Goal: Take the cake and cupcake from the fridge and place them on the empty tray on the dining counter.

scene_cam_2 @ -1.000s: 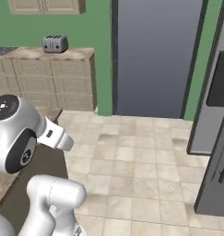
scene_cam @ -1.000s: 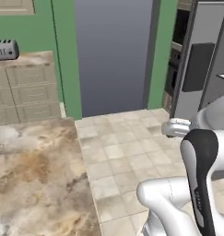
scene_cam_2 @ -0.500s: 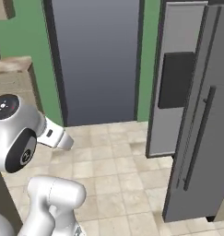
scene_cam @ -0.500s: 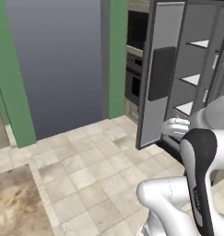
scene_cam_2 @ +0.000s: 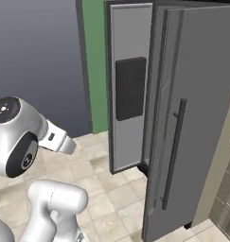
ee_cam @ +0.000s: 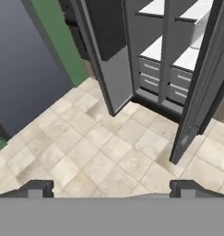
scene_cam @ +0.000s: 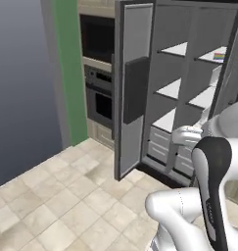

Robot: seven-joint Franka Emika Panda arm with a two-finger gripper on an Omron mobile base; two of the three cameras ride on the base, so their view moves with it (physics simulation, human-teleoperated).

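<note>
The tall grey fridge (scene_cam: pixel 186 78) stands with both doors swung open, showing white shelves and grey drawers (ee_cam: pixel 152 76). Its left door carries the black dispenser panel (scene_cam_2: pixel 130 87). The cake (scene_cam: pixel 219 56), a small rainbow-layered slice, sits on an upper shelf at the right side of the fridge. In the hand view my gripper (ee_cam: pixel 111 188) is open and empty, well back from the fridge (ee_cam: pixel 155 48) and above the tiled floor. The cupcake, the tray and the dining counter are out of view.
A built-in black microwave (scene_cam: pixel 97 38) and oven (scene_cam: pixel 102 104) stand left of the fridge, beside a green wall strip (scene_cam: pixel 69 73). The right fridge door (ee_cam: pixel 203 87) juts out toward me. Beige floor tiles (ee_cam: pixel 109 147) lie between me and the fridge.
The whole picture has swung from the counter and the doorway to the open fridge, so the camera has moved. My gripper stays open.
</note>
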